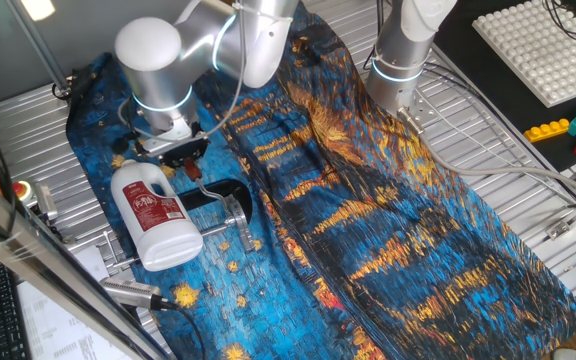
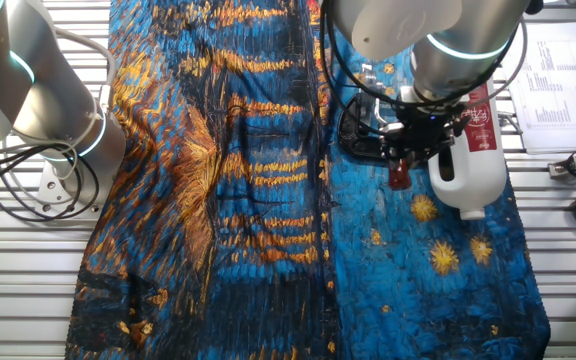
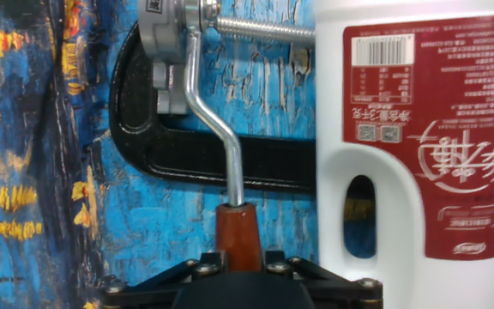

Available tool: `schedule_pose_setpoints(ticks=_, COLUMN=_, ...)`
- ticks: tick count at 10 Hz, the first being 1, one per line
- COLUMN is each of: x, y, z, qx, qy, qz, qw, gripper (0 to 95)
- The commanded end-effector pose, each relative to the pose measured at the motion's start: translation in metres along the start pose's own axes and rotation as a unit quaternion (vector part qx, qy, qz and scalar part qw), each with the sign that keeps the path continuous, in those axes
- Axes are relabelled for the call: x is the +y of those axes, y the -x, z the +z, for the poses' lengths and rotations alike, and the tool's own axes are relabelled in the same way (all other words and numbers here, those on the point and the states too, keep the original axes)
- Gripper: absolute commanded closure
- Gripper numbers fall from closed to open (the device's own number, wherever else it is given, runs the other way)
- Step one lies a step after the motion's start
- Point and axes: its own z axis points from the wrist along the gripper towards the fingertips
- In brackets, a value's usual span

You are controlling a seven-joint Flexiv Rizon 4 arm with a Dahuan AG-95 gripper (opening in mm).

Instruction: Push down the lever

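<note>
The gripper (image 3: 240, 262) held its jaws narrowly around the lever (image 3: 217, 129) red cap, probably to press it down.

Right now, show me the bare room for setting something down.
The painted cloth lies bare from the black C-clamp out to its far edge. Crowded: the gripper sits at the lever's red cap, and the white bottle lies right beside the clamp.
</note>
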Motion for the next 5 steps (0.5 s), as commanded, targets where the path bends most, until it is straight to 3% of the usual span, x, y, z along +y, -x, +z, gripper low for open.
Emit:
schedule_pose_setpoints(ticks=1, x=0.0005, y=0.0011, z=0.0037, qx=-0.001, qy=-0.002, qz=0.002, qw=1.0000, gripper=76.0)
schedule_pose_setpoints(ticks=5, x=-0.0009, y=0.0041, z=0.0084, qx=0.001, qy=-0.006, qz=0.004, qw=1.0000, gripper=76.0)
